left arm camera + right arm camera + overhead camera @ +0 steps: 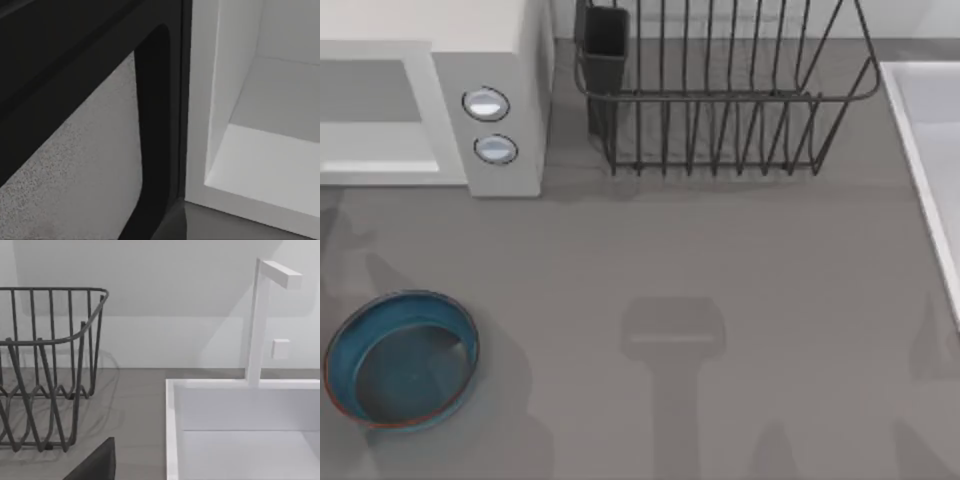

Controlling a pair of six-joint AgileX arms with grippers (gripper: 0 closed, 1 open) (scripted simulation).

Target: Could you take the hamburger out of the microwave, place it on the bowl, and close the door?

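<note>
A: Where is the burger?

B: I can't see it. The microwave [505,95] sits at the table's [720,300] back left. Its cavity [270,140] looks bare in the part I can see.

A: How will the burger handle?

B: I think it is small, light and soft. Pinch it gently at the sides so it does not squash or slip.

A: What is in the bowl [402,358]?

B: Nothing. It sits near the front left. The rack [720,100] at the back holds a dark cup [605,45]. The sink [240,430] on the right is bare.

A: And the hands?

B: The left hand is by the microwave's opening. I can't tell if either hand is wide or narrow.
</note>
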